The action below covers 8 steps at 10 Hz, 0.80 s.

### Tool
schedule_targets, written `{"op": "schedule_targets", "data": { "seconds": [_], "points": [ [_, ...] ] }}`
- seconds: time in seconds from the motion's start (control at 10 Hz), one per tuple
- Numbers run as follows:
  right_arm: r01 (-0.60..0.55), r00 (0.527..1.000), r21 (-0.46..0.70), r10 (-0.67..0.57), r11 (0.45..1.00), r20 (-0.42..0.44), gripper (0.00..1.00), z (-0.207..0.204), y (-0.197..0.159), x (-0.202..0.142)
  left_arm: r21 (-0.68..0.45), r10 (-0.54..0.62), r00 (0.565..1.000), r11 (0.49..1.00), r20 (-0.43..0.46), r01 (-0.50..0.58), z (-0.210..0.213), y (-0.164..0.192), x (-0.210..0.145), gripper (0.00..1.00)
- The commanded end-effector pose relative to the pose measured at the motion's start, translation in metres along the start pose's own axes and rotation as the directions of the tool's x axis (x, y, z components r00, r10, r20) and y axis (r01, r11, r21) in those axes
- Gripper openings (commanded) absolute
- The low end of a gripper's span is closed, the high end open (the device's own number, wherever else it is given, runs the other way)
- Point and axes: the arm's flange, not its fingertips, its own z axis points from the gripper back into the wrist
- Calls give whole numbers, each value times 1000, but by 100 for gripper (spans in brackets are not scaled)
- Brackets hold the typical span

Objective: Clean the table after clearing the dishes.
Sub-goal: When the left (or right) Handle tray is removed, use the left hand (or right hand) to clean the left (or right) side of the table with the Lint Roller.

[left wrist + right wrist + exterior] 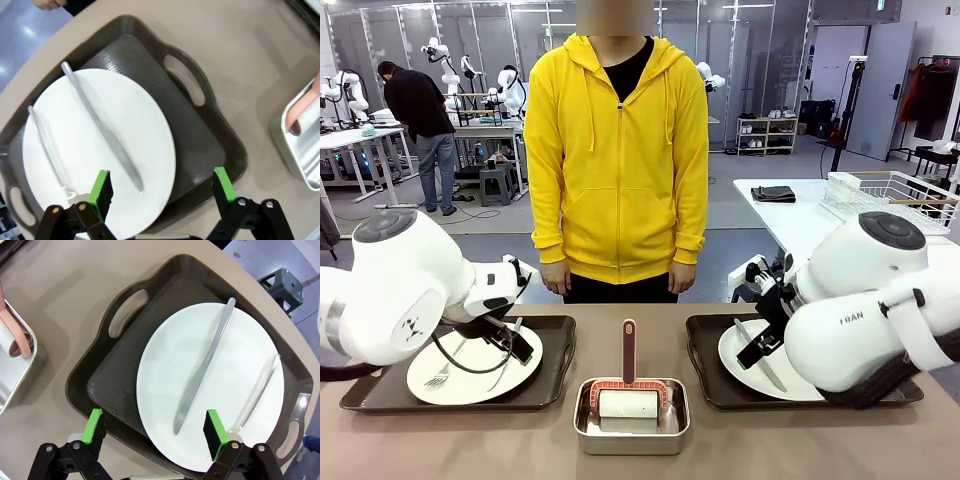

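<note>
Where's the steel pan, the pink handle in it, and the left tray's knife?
Shiny rectangular steel pan [631, 444]: front view, its front wall.
Pink upright handle [629, 350]: front view, mid-shaft.
Long metal knife [102, 131]: left wrist view, its middle.

Matte table [770, 440], glossy plates [165, 370], shiny steel pan [630, 443]

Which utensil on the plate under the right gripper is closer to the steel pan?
The knife, across the plate; the fork lies by the far rim.

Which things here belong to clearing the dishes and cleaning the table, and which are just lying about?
Job: table, left plate, right plate, left tray, right tray, probably roller in steel pan.
Lying about: wire rack, dark folded cloth on white table.
</note>
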Motion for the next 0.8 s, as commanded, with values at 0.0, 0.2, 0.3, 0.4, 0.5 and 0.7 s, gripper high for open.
{"op": "schedule_targets", "data": {
  "seconds": [0.0,0.2,0.3,0.4,0.5,0.7],
  "points": [
    [12,999,155,-5,988,-49,100,19,-22,24,-65,-27,997,998,-70,22,16,25,26,100],
    [63,996,292,-43,954,-73,100,38,-51,48,-280,-18,996,960,-83,-6,31,48,42,100],
    [95,994,381,-69,920,-81,100,41,-66,56,-403,11,998,915,-67,-37,37,60,47,100],
    [137,990,490,-106,861,-89,100,41,-79,59,-498,44,997,865,-58,-67,42,73,51,100],
    [178,984,601,-154,779,-91,100,40,-92,60,-577,72,996,812,-54,-90,45,86,50,100],
    [238,959,780,-267,579,-94,100,34,-113,60,-795,205,979,590,-19,-139,51,126,38,100]
  ]
}}
